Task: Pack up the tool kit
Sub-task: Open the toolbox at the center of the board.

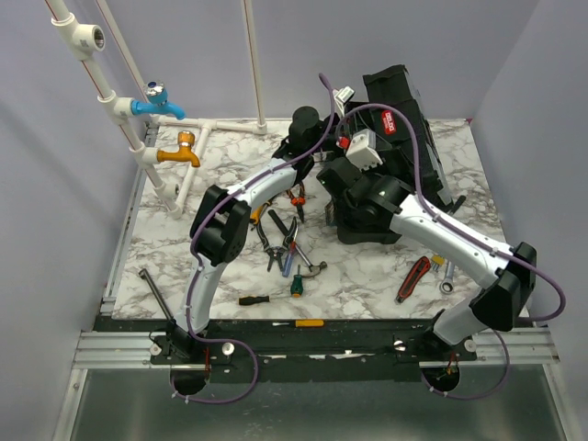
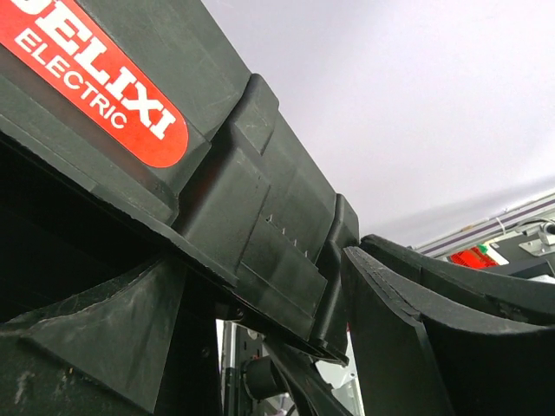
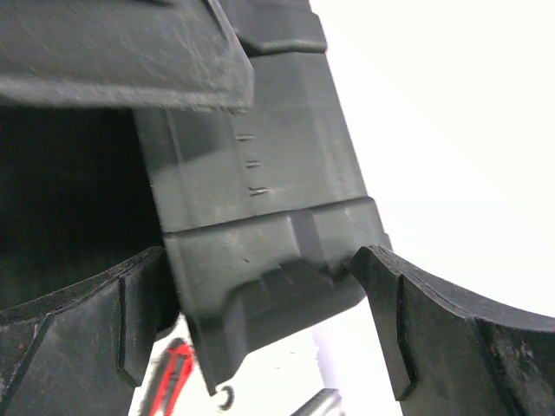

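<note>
The black tool kit [image 1: 418, 138] stands at the back right of the marble table, its lid up and its red label [image 2: 104, 87] close in the left wrist view. My left gripper [image 1: 322, 147] [image 2: 260, 269] is part open at an edge of the tool kit [image 2: 260, 217]; its fingers [image 2: 408, 347] sit on either side of it. My right gripper [image 1: 342, 176] [image 3: 260, 260] stands fully open around a lower corner of the box [image 3: 260, 251], which fills the gap between its pads [image 3: 434, 338]. Pliers [image 1: 276, 234], a hammer [image 1: 312, 269] and screwdrivers [image 1: 296, 285] lie loose at the table's middle.
A red-black tool [image 1: 413, 277] and a small wrench [image 1: 446, 276] lie at front right. A yellow screwdriver [image 1: 303, 323] lies on the front rail, a long metal bar [image 1: 156, 289] at front left. White pipes with a blue tap [image 1: 156, 103] and an orange tap [image 1: 179, 154] stand at back left.
</note>
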`<state>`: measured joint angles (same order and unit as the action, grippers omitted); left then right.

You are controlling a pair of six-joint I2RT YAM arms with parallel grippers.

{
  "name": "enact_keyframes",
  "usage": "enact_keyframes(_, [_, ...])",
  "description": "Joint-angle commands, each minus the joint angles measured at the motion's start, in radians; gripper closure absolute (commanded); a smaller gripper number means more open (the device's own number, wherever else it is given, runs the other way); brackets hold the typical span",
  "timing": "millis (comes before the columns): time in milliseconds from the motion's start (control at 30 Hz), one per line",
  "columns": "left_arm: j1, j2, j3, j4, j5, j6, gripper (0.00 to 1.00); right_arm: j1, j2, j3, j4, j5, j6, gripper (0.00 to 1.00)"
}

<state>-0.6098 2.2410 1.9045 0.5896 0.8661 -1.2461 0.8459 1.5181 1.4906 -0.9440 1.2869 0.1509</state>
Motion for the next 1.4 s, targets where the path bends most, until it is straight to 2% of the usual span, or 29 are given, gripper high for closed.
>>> enact_keyframes(0, [0.016, -0.022, -0.011, 0.104, 0.006, -0.018, 0.27, 0.007, 0.068, -0.071, -0.076, 0.351, -0.012, 0.0])
enact_keyframes(67, [0.019, -0.028, -0.017, 0.112, 0.007, -0.021, 0.27, 0.012, 0.082, -0.045, -0.074, 0.322, -0.013, 0.0])
enact_keyframes(200, [0.026, -0.035, -0.036, 0.129, 0.009, -0.029, 0.27, 0.022, 0.111, 0.057, -0.24, 0.364, 0.133, 0.02])
enact_keyframes(300, [0.034, -0.041, -0.052, 0.141, 0.011, -0.033, 0.27, 0.022, 0.093, 0.077, -0.174, 0.361, 0.066, 0.04])
enact_keyframes(433, [0.045, -0.049, -0.073, 0.144, 0.011, -0.034, 0.27, 0.027, 0.085, 0.124, -0.167, 0.389, 0.054, 0.1])
enact_keyframes(633, [0.086, -0.107, -0.166, 0.09, -0.005, 0.022, 0.27, 0.027, 0.069, 0.196, -0.144, 0.293, 0.032, 0.13])
enact_keyframes(700, [0.11, -0.145, -0.219, 0.039, -0.015, 0.063, 0.26, 0.027, 0.043, 0.184, -0.081, 0.257, -0.021, 0.13])
enact_keyframes(767, [0.137, -0.194, -0.289, 0.008, -0.022, 0.101, 0.26, 0.027, 0.002, 0.13, 0.056, 0.217, -0.118, 0.13])
enact_keyframes(900, [0.19, -0.293, -0.434, -0.055, -0.031, 0.167, 0.25, 0.027, -0.118, -0.066, 0.482, 0.176, -0.45, 0.13])
enact_keyframes(1000, [0.213, -0.373, -0.479, -0.184, -0.057, 0.266, 0.23, 0.027, -0.152, -0.124, 0.556, 0.174, -0.493, 0.13])
enact_keyframes(1067, [0.218, -0.419, -0.472, -0.336, -0.1, 0.365, 0.21, 0.027, -0.161, -0.133, 0.555, 0.168, -0.485, 0.13])
enact_keyframes(1167, [0.217, -0.468, -0.42, -0.659, -0.245, 0.53, 0.12, 0.027, -0.17, -0.142, 0.543, 0.16, -0.469, 0.13])
enact_keyframes(1233, [0.217, -0.485, -0.392, -0.839, -0.391, 0.604, 0.03, 0.027, -0.174, -0.144, 0.528, 0.154, -0.452, 0.13])
enact_keyframes(1300, [0.208, -0.496, -0.364, -1.016, -0.622, 0.645, 0.02, 0.027, -0.178, -0.144, 0.511, 0.142, -0.433, 0.13])
enact_keyframes(1367, [0.199, -0.505, -0.364, -1.112, -0.76, 0.676, 0.01, 0.027, -0.178, -0.143, 0.494, 0.133, -0.414, 0.13])
